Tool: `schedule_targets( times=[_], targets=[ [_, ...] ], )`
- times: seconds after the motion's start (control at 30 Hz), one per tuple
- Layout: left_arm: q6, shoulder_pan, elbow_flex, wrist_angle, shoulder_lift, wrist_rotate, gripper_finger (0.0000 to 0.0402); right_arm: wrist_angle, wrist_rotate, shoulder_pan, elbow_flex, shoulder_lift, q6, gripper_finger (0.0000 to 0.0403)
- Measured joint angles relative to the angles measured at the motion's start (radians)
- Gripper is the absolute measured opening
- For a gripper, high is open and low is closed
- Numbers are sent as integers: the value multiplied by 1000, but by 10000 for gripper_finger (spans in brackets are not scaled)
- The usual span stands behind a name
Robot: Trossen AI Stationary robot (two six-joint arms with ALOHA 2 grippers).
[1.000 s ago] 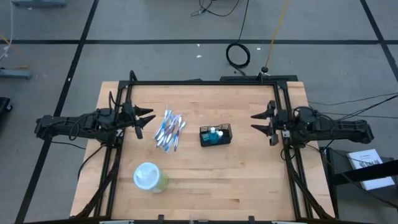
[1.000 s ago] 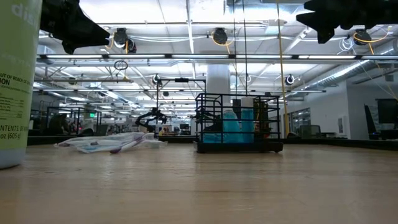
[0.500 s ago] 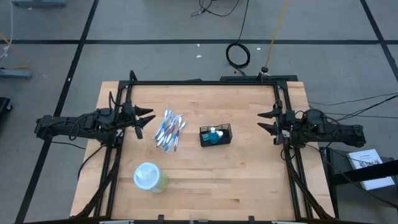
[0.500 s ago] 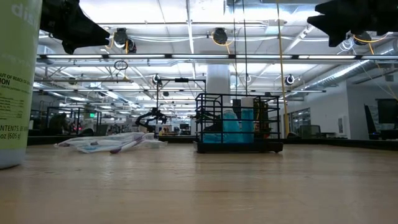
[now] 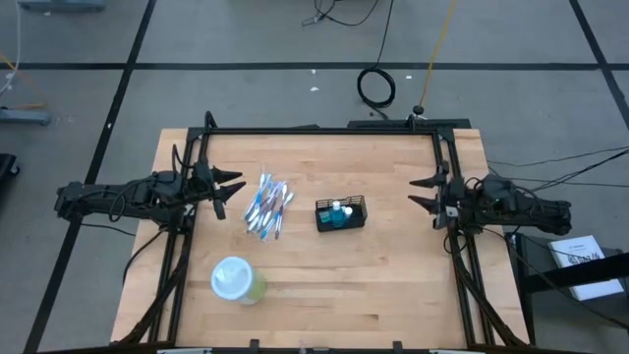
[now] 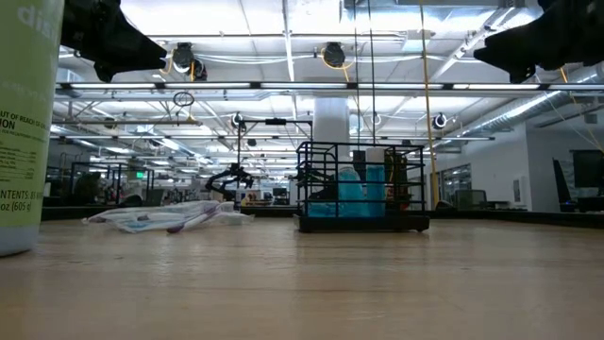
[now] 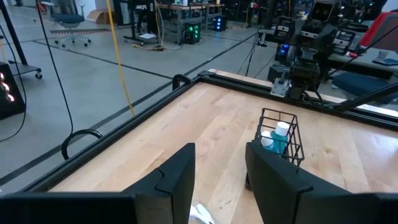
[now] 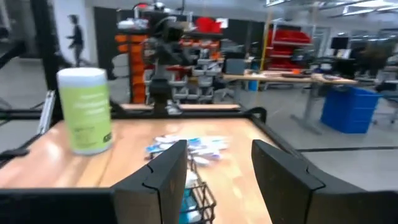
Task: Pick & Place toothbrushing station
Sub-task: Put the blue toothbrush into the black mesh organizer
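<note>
Right gripper [image 5: 421, 192] hangs over the table's right edge, fingers apart w/ nothing between them, tips pointing inward toward centre; right wrist view shows the gap betw. its two dark fingers [image 8: 163, 171] clear. Left gripper [image 5: 231, 189] same story on the left side: jaws parted, empty, parked above the table just beside a loose pile of blue-and-white wrapped toothbrushes [image 5: 267, 206]. Target = small black rectangular wire-mesh caddy [image 5: 340, 213], sitting upright near table centre, a bit right of mid, well apart from both claws, roughly betw. them; holds a blue bottle w/ white cap [image 5: 339, 210]. Handling guess: thin wire, prob. light and stiff, won't crush, but bare wire is slick and narrow, so pads could slip or the caddy could tip bc. the contents make it top-heavy. Best hold likely the top rim of a long wall, pinched from above w/ one finger inside and one outside, or spanning the short width; avoid the bottle. Right arm is the nearer, more direct approach. Round pale-green canister w/ whitish lid [image 5: 236, 279] stands near the front-left of the light wooden table [image 5: 393, 285], well apart from the caddy, not in the way.
</note>
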Motion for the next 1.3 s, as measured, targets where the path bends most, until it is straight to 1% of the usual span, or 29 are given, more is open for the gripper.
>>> schedule_targets(
  times=[0.17,0.27,0.43,0.53,0.77,1.0,1.1,1.17,1.23,1.3],
  targets=[
    [0,0,0,0,0,0,150,5,118,0,0,3,38,171],
    [0,0,0,0,0,0,150,13,148,0,0,2,32,171],
    [-6,0,0,5,0,0,150,16,148,0,0,2,27,171],
    [1,0,0,66,0,0,150,13,148,0,0,2,21,171],
    [-1,0,0,151,0,0,150,13,148,0,0,2,17,171],
    [99,12,0,174,1,-35,150,13,148,0,1,2,15,171],
    [99,12,0,188,1,-38,150,13,148,0,1,2,15,171],
    [80,12,0,231,3,-66,150,13,148,0,1,2,15,171],
    [27,12,1,287,20,-166,150,13,148,0,1,2,15,171],
    [-27,13,8,286,57,-285,150,13,147,0,1,2,16,171]
  ],
)
